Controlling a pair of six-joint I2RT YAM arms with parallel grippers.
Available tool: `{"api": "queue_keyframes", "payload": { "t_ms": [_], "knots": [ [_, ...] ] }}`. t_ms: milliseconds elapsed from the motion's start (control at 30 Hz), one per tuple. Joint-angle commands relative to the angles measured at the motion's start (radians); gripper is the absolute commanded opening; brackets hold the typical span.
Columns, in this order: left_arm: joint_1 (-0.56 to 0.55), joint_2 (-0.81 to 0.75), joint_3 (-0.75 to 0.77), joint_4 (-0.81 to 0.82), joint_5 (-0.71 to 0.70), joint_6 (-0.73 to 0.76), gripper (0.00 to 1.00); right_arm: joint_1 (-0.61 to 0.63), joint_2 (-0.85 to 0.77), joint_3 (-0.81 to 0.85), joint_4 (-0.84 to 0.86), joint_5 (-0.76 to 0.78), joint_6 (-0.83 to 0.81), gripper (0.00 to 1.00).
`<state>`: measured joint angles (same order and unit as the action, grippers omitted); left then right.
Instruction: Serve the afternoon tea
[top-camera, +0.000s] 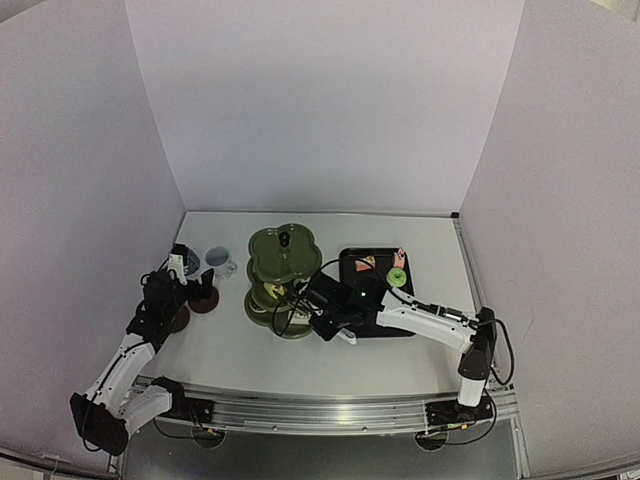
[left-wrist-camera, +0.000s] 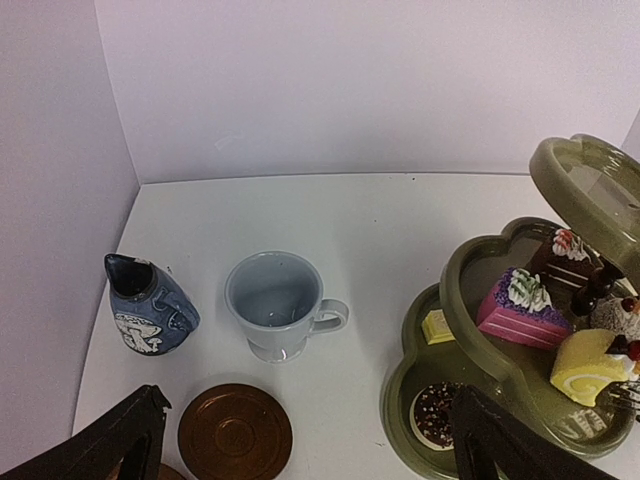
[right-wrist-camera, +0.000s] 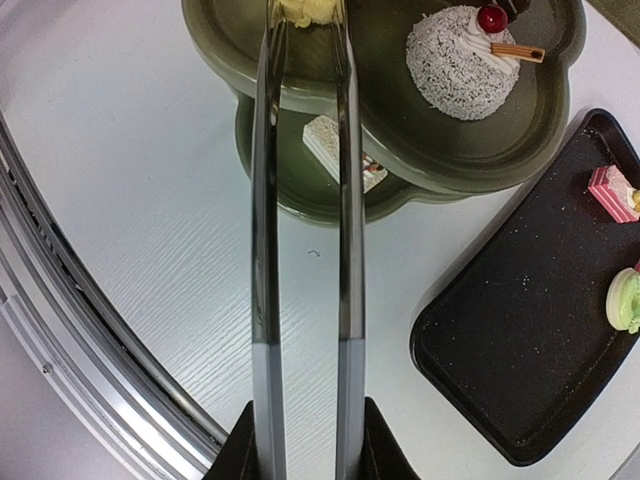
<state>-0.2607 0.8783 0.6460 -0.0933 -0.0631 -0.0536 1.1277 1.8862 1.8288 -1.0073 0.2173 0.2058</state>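
Note:
The olive-green stand (top-camera: 281, 268) carries several cakes: a pink slice (left-wrist-camera: 522, 310), a yellow roll (left-wrist-camera: 590, 366) and a white dome with a cherry (right-wrist-camera: 459, 62) on its middle tier, and a chocolate doughnut (left-wrist-camera: 438, 412) on the bottom tier. My right gripper (right-wrist-camera: 308, 452) is shut on the metal tongs (right-wrist-camera: 266, 250), whose tips reach the yellow roll (right-wrist-camera: 306, 9). A plain bluish cup (left-wrist-camera: 276, 300) stands upright, and a patterned blue cup (left-wrist-camera: 150, 306) sits beside it. Below them lies a brown coaster (left-wrist-camera: 235, 433). My left gripper (left-wrist-camera: 300, 462) hangs open above it, holding nothing.
A black tray (right-wrist-camera: 540, 335) right of the stand holds a pink cake (right-wrist-camera: 611, 190) and a green doughnut (right-wrist-camera: 627, 300). A second coaster (top-camera: 178, 320) lies under the left arm. White walls enclose the table on three sides, and a metal rail (right-wrist-camera: 90, 360) runs along the near edge.

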Motion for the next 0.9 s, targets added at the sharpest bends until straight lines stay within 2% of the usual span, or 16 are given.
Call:
{"api": "queue_keyframes", "payload": {
  "t_ms": [0,200,500,867],
  "knots": [
    [0.005,-0.006,0.002,0.037,-0.001,0.002,1.0,-0.007,0.004,0.062,-0.006,0.013,0.025,0.26],
    [0.005,-0.006,0.0,0.041,0.002,0.001,1.0,-0.008,-0.003,0.064,-0.016,0.018,0.033,0.34],
    [0.004,-0.005,-0.004,0.042,0.003,0.003,1.0,-0.008,-0.014,0.076,-0.034,0.007,0.033,0.37],
    [0.004,-0.003,-0.005,0.041,0.005,0.007,0.99,-0.008,-0.05,0.059,-0.061,-0.019,0.043,0.35]
  ]
}}
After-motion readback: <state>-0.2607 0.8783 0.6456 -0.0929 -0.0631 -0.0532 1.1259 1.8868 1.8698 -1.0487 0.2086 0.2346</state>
